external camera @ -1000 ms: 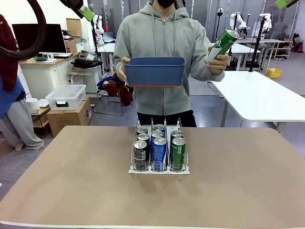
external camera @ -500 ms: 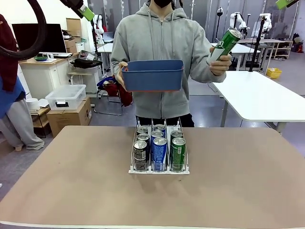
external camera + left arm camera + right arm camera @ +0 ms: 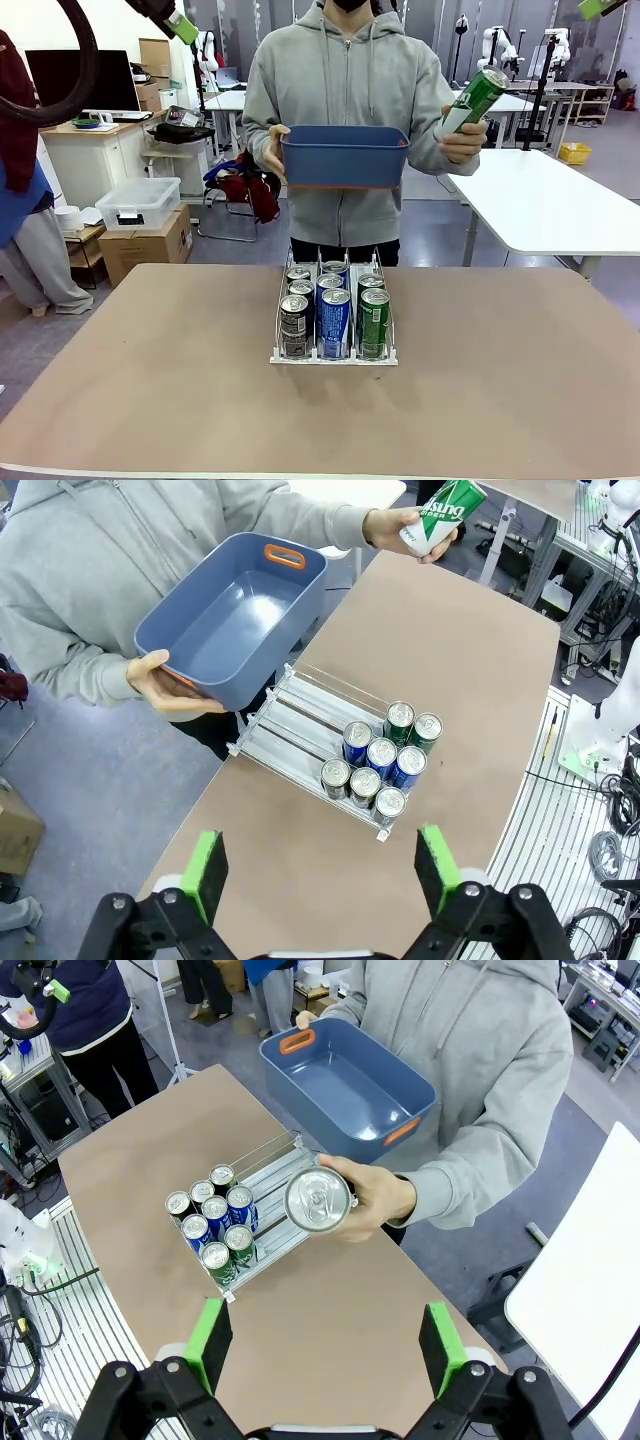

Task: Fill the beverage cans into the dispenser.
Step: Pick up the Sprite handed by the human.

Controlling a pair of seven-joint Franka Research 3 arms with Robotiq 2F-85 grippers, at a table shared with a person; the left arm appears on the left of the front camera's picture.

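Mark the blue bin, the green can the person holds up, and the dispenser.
blue bin [image 3: 343, 168], front view, on its front wall.
green can [image 3: 481, 93], front view, on its green body.
dispenser [image 3: 333, 360], front view, on its white base edge.

In the dispenser [image 3: 300, 359], the front cans [image 3: 334, 320] hide most of the rear cans [image 3: 335, 267]; the person's hand [image 3: 462, 143] covers the lower end of the raised green can [image 3: 478, 97].

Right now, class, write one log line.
left gripper open | right gripper open | clear dispenser: eight cans | person holds green aluminium can, blue plastic bin
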